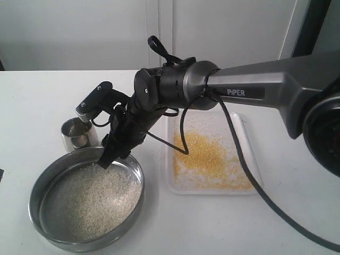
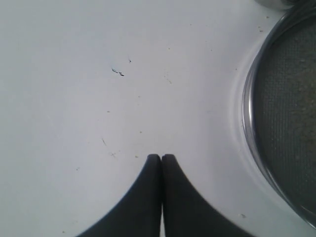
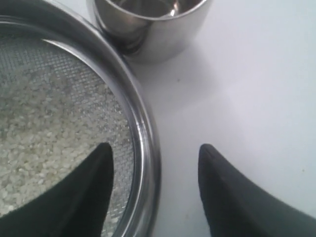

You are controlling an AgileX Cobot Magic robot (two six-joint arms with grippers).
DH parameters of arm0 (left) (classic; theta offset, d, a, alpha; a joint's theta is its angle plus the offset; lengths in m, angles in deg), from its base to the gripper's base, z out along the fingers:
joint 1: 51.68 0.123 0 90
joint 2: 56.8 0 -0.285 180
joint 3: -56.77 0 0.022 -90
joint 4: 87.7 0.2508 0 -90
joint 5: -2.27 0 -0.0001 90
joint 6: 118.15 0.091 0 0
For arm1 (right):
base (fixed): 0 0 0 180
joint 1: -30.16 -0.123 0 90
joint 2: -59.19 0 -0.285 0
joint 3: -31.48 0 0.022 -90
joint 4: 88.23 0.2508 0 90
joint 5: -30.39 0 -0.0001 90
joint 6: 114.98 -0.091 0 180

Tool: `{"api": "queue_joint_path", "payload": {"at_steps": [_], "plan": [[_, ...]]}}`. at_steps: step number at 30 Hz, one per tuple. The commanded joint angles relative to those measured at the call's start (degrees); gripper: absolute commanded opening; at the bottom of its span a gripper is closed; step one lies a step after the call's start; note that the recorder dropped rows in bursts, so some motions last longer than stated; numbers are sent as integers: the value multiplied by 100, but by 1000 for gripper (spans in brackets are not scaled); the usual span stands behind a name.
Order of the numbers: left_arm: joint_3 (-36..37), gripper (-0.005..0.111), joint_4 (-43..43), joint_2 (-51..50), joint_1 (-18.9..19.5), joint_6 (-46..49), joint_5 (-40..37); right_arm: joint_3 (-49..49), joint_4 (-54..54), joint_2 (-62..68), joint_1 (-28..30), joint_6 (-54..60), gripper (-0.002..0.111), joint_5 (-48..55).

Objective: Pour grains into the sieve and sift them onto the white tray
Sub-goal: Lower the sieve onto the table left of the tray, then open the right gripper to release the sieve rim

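Note:
The sieve [image 1: 36, 187] stands at the front left on the table, with pale rice-like grains [image 1: 93, 197] spread over its mesh. To its right lies the white tray [image 1: 240, 127], covered with tiny yellow grains [image 1: 207, 155]. My right gripper [image 1: 109, 156] reaches across to the sieve's far rim. In the right wrist view this gripper [image 3: 155, 148] is open and straddles the rim [image 3: 144, 129], one finger over the mesh and pale grains [image 3: 39, 138], the other outside over the table. My left gripper [image 2: 161, 157] is shut on nothing above bare table, beside the sieve [image 2: 289, 113].
A small steel cup [image 1: 78, 133] stands upright just behind the sieve, close to the right gripper; its inside looks bare [image 3: 148, 29]. The right arm's cable [image 1: 234, 143] hangs over the tray. A wall stands behind the table.

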Motion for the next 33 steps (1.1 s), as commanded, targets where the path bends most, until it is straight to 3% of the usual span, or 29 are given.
{"api": "queue_joint_path", "payload": {"at_steps": [1,15,18,28,33], "plan": [[39,0,-8,50,9,-5,-69,-25,19,-160,3,-144,50,315],[39,0,-8,50,9,-5,-69,-25,28,-470,3,-610,49,887],[39,0,-8,50,9,-5,-69,-25,28,-568,3,-710,41,987],[39,0,-8,50,9,-5,-69,-25,-15,-768,36,-1198,1,1498],[39,0,-8,50,9,-5,-69,-14,-178,-923,184,-1515,0,1767]]}}
